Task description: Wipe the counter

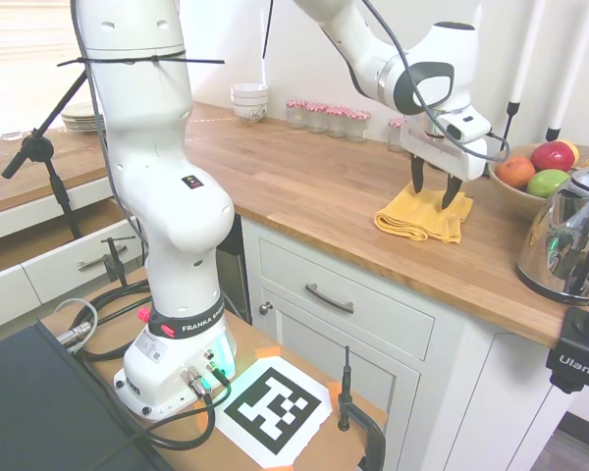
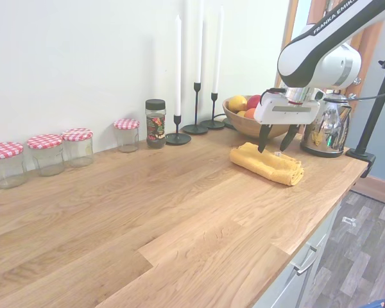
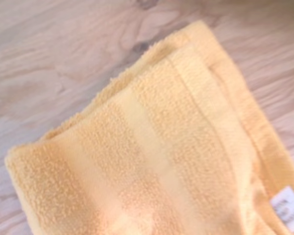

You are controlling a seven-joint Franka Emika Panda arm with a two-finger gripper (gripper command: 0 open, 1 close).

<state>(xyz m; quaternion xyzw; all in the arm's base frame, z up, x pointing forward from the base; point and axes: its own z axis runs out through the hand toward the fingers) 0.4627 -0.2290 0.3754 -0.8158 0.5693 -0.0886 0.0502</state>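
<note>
The counter (image 2: 179,212) runs the full length of the wall, atop white cabinets (image 1: 373,324). Near its right end lies a folded yellow towel (image 2: 267,165); its small white label (image 3: 288,209) shows in the wrist view, print unreadable. The gripper (image 2: 275,145) hangs directly over the towel, fingers spread apart, tips just above the cloth, pinching nothing. The arm (image 2: 333,25) bears the lettering "FRANKA EMIKA". Just beyond the towel stand a shiny kettle (image 2: 325,130) and a wooden bowl (image 2: 244,125) holding fruit. Further left along the wall: three black candlesticks (image 2: 196,106) with white candles, a dark-lidded spice jar (image 2: 155,123), and five empty glass jars (image 2: 77,147) with red checked lids.
</note>
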